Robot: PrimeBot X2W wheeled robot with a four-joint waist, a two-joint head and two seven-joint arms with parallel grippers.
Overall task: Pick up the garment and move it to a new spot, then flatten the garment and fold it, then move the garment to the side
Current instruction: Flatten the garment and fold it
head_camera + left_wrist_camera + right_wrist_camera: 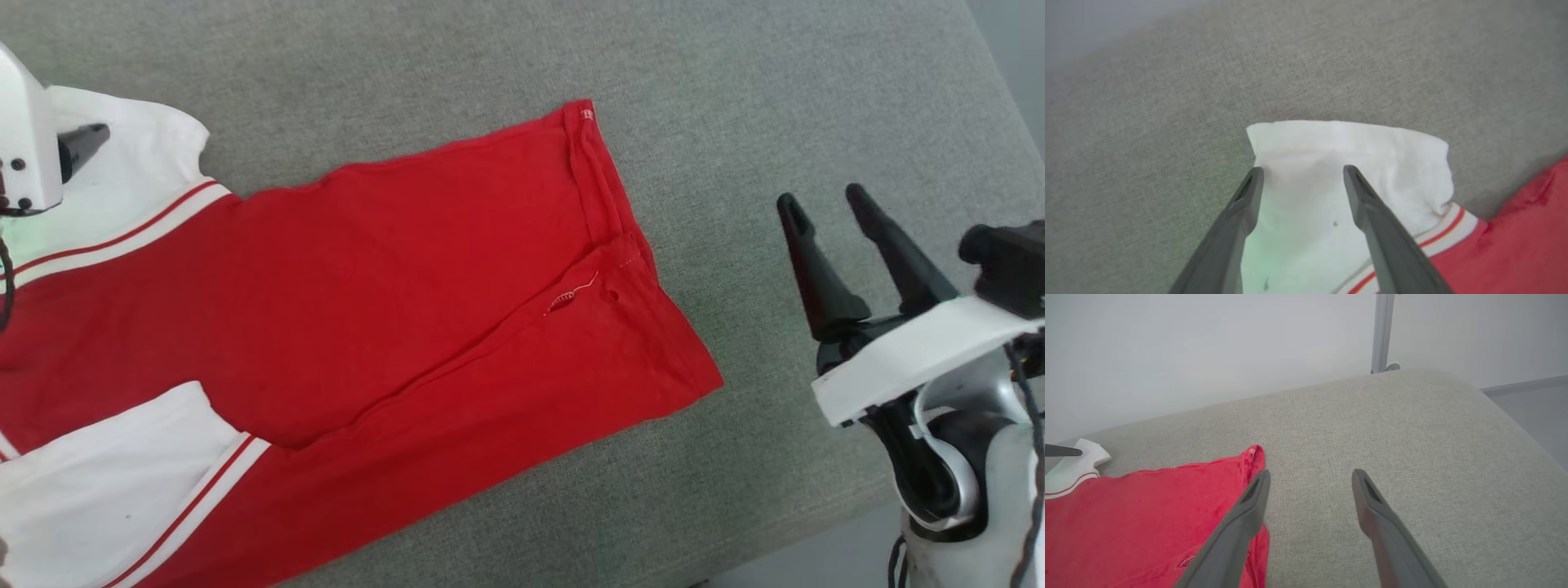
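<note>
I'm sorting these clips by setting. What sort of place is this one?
Probably a plain indoor room, perhaps a test space: the red garment lies on a grey fabric-covered cushion, like a sofa or bed, before a bare pale wall, with a metal post at its far edge.

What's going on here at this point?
A two-armed robot is working on a red jersey lying spread on a grey cushion. Its left claw is open over the jersey's white shoulder end; the right claw is open too, off the fabric beyond the hem. Neither holds anything.
</note>
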